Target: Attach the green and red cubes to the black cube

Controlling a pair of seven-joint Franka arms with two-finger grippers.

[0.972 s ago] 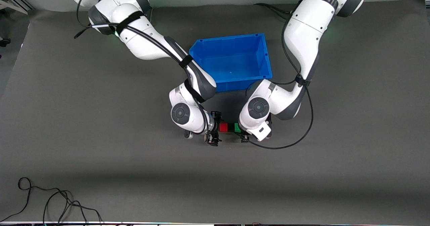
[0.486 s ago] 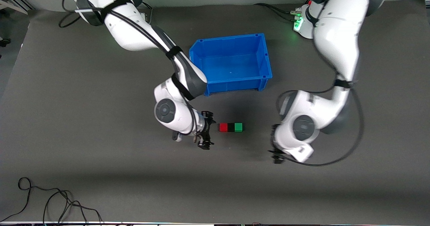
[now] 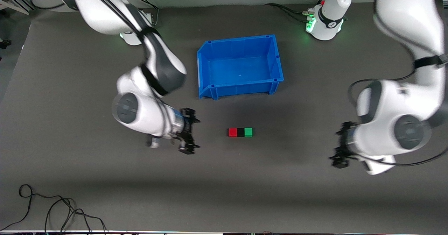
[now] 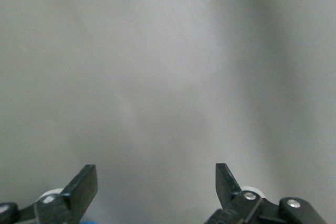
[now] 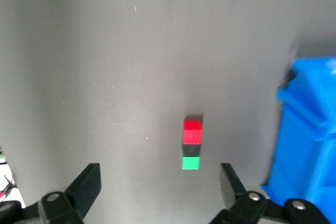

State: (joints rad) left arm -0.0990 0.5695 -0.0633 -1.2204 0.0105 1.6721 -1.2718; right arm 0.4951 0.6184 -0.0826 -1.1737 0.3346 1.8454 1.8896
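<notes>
The red cube [image 3: 232, 132], the black cube [image 3: 240, 132] and the green cube [image 3: 248, 132] lie touching in one row on the grey mat, black in the middle. The right wrist view shows the same row: red cube [image 5: 192, 131], black cube [image 5: 191, 150], green cube [image 5: 190, 163]. My right gripper [image 3: 190, 135] [image 5: 159, 177] is open and empty over the mat, off the row's red end. My left gripper [image 3: 341, 147] [image 4: 155, 177] is open and empty over bare mat, well off the green end; its wrist view shows only mat.
An empty blue bin [image 3: 240, 65] stands farther from the front camera than the cubes; its corner shows in the right wrist view [image 5: 310, 145]. Loose black cables [image 3: 52, 210] lie at the mat's near edge toward the right arm's end.
Both grippers have drawn away from the cube row, each toward its own arm's end of the table. The three cubes stay joined in place.
</notes>
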